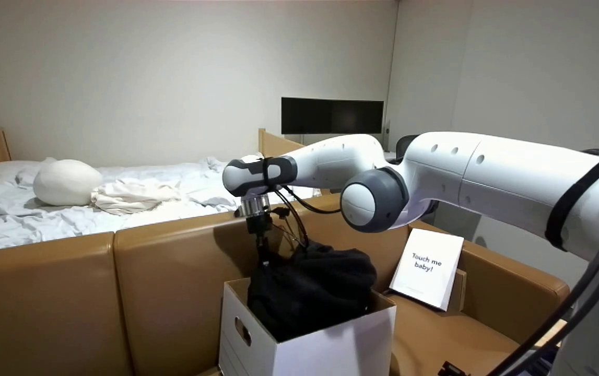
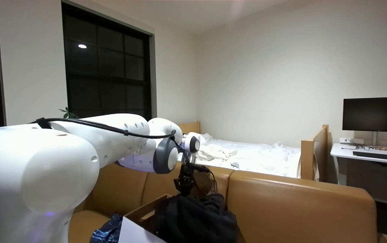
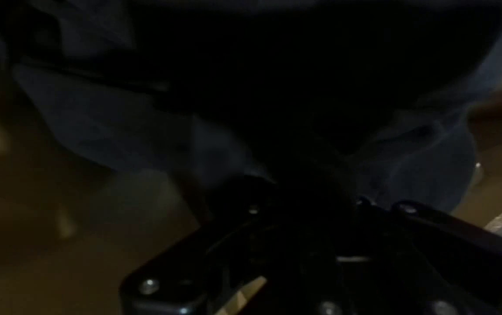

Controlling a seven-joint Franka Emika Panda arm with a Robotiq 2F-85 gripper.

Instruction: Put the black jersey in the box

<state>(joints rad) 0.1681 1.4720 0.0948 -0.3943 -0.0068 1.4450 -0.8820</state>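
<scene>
The black jersey (image 1: 315,292) is bunched up in the mouth of the white box (image 1: 336,350). Its upper part stands above the rim and its lower part is inside. An exterior view also shows the jersey (image 2: 196,219) heaped over the box (image 2: 137,234), whose far parts it hides. My gripper (image 1: 263,261) points down at the jersey's edge, just above the box; it also shows in an exterior view (image 2: 184,193). In the dark wrist view, the jersey (image 3: 426,170) fills the top, and black cloth appears between the fingers (image 3: 303,201). The fingertips are buried in it.
The box stands on a brown leather sofa (image 1: 43,303), with the backrest right behind the gripper. A white sign (image 1: 427,269) leans on the sofa beside the box. A dark blue patterned cloth (image 2: 109,231) lies by the box. A bed (image 2: 257,155) is behind the sofa.
</scene>
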